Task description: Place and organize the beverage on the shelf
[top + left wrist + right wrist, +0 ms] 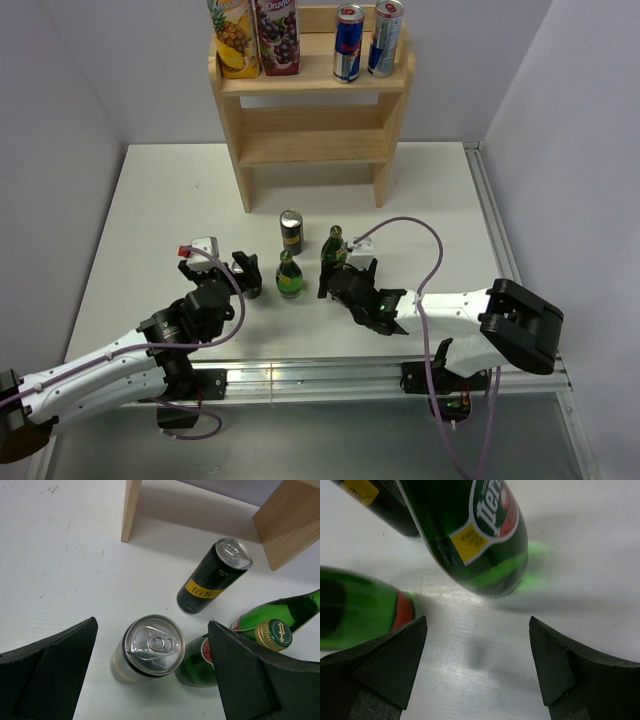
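Left pincer point(151, 621) hung wide open with a pale can point(150, 647) standing between its fingers, and no contact showed on either side. Right pincer point(477, 622) was spread just as wide and empty, with the labelled green bottle point(480, 540) just ahead of its tips rather than between them.

The count came to eight drinks. Four already stood on the top tier of the shelf point(315, 147): a pineapple drink point(233, 40), a grape drink point(277, 35), a blue-and-silver can point(348, 45) and a second slim can point(385, 38). Four waited on the table point(170, 200) in front of the shelf: the pale can, a black can point(212, 577) and two green bottles, the labelled one and its twin point(289, 277). The lower two tiers held nothing.

On handling, the bottles looked like glass: rigid, slick, heavier than the cans and unforgiving if knocked over. The wide labelled belly seemed the place to take hold, not the thin neck. The cans were probably light with thin walls that dent, so a moderate squeeze at mid-height looked right. The four stood close together, so a careless approach risked toppling a neighbour.
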